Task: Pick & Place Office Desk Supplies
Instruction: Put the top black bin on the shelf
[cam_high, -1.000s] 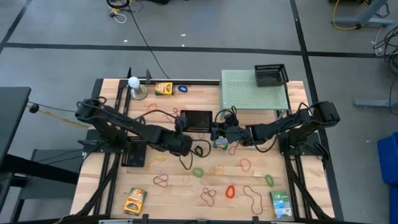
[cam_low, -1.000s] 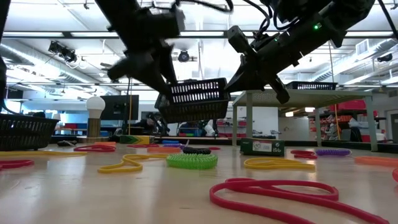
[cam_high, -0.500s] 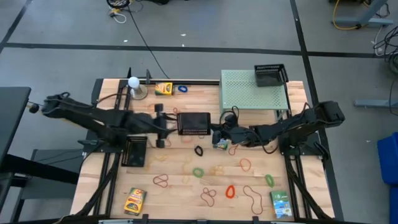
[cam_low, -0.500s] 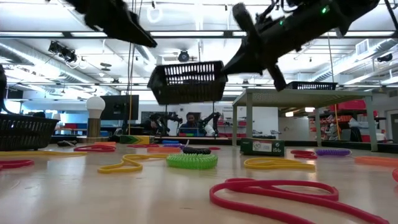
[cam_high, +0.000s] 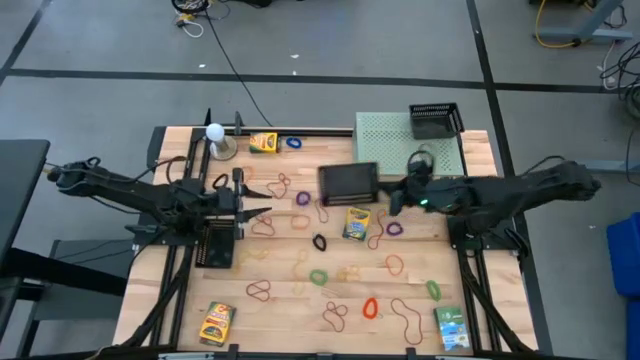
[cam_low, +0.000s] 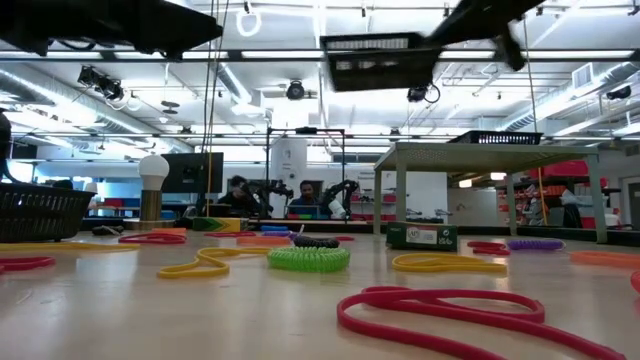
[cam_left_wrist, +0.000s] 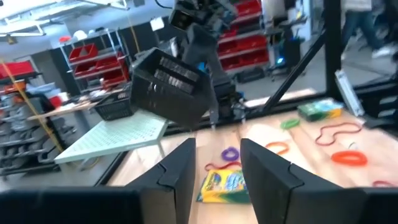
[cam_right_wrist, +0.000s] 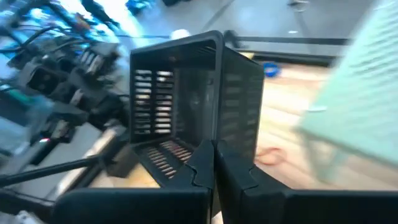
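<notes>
My right gripper (cam_high: 388, 190) is shut on a black slatted basket (cam_high: 348, 181), which hangs high above the table in the low view (cam_low: 380, 60). My left gripper (cam_high: 247, 195) is open over the table's left part, holding nothing; its wrist view shows the basket (cam_left_wrist: 168, 93) farther off. A yellow-green crayon box (cam_high: 356, 223) lies flat below the basket. Other crayon boxes lie at the far edge (cam_high: 263, 142) and near edge (cam_high: 217, 322). Rubber-band loops (cam_high: 318, 276) of many colours lie scattered on the wood. My right gripper holds the basket by its wall at the rim (cam_right_wrist: 214, 144), near a corner, pinched between the two fingers. It comes level from the table's right side. The basket is lifted clear of the table and shows its open inside to the wrist camera.
A green perforated shelf (cam_high: 385, 150) stands at the far right with a second black basket (cam_high: 435, 120) on it. A third basket (cam_high: 215, 243) sits by the left arm. A white ball on a stand (cam_high: 215, 140) is at the far left. A green box (cam_high: 452, 328) lies near right.
My left gripper has left the basket and drawn back toward the table's left edge. My right gripper has carried the basket up and toward the table's right and far side; in the low view it has risen from just above the bands to the picture's top.
</notes>
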